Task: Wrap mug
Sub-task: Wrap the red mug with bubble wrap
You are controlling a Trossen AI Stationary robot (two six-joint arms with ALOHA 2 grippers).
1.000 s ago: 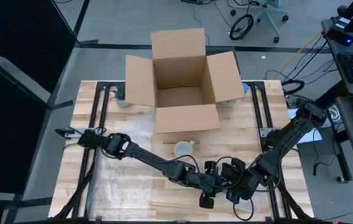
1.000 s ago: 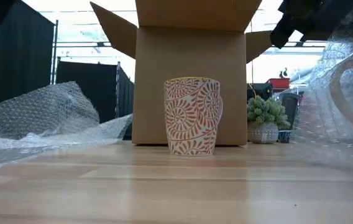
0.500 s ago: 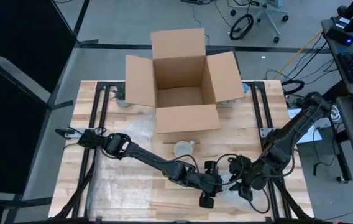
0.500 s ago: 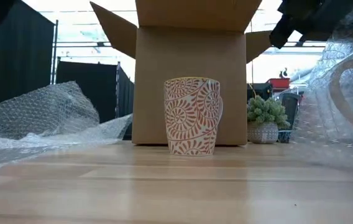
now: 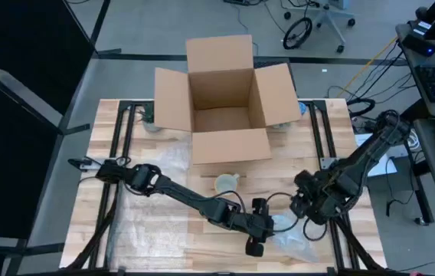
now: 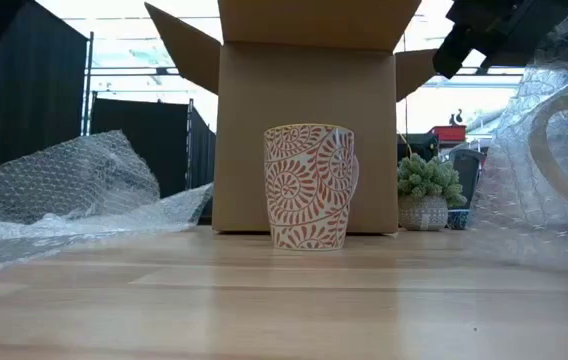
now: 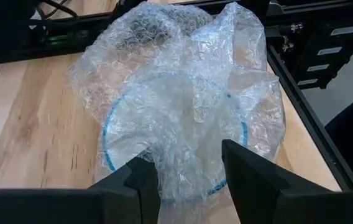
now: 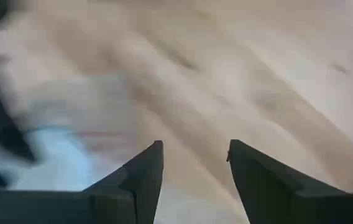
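The mug (image 5: 226, 183) stands upright and bare on the wooden table, in front of the open cardboard box (image 5: 225, 100); in the low view the mug (image 6: 309, 186) shows an orange swirl pattern. To its near right lies a bundle of bubble wrap (image 5: 290, 234) around a round blue-rimmed thing (image 7: 183, 106). My left gripper (image 5: 257, 239) is at the bundle's left side, shut on it. My right gripper (image 5: 305, 202) hangs open above the table, just beyond the bundle, touching nothing. My left gripper has a bunch of bubble wrap at the bundle's near edge (image 7: 189, 177) between its two fingers; the wrap fills the gap and meets both fingers (image 7: 140, 180). The fingers come low, from the table's left. The bundle rests on the table.
A loose sheet of bubble wrap (image 5: 156, 222) covers the table's left part, heaped up in the low view (image 6: 64, 190). The box has its flaps open at the far middle. A small potted plant (image 6: 424, 195) stands beside the box. Bare wood lies around the mug.
My right gripper has drawn away from the bundle, toward the table's far right, and still moves: its wrist view is blurred. The bundle stays on the table beside my left gripper.
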